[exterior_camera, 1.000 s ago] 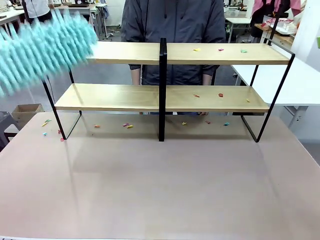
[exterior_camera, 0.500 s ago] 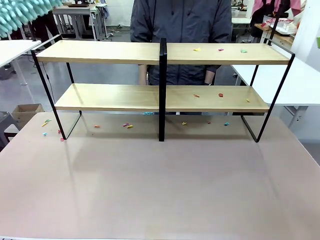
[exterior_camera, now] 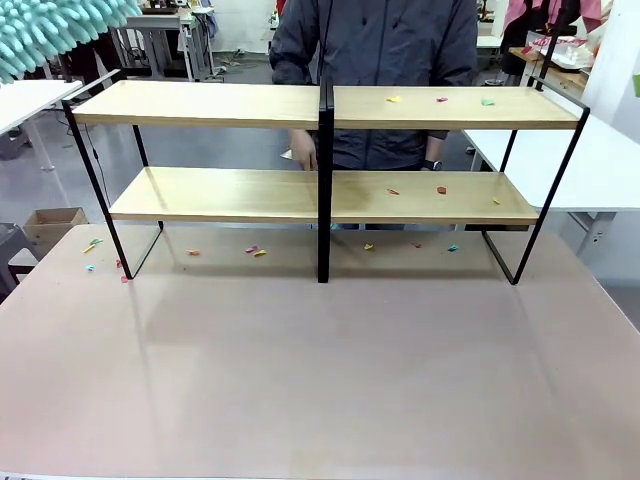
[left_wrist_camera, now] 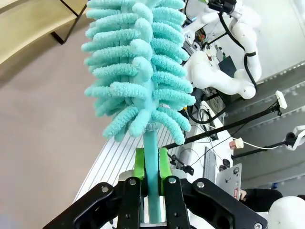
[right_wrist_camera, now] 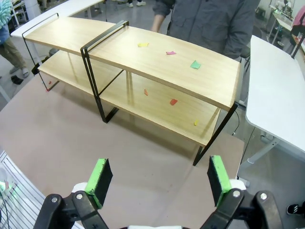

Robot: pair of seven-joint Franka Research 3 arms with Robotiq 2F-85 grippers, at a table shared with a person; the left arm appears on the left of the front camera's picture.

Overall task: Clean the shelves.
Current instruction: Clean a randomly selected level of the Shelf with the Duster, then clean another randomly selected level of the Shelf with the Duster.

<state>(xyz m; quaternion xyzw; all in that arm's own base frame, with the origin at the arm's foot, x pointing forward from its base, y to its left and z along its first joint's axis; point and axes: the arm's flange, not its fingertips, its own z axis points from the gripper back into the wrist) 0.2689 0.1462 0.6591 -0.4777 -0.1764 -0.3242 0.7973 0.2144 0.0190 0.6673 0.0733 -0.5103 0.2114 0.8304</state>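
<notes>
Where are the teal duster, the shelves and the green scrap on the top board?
teal duster point(left_wrist_camera: 138, 71): left wrist view, on its fluffy head.
shelves point(exterior_camera: 200, 104): front view, on the bare left half of the top board.
green scrap point(right_wrist_camera: 195, 64): right wrist view, on the scrap's middle, lying on the top board.

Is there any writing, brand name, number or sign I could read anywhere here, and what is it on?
No text here can be read.
The shelves and the teal duster carry no print.
A small reddish label on a grey device in the left wrist view: too small and blurred to read.
</notes>
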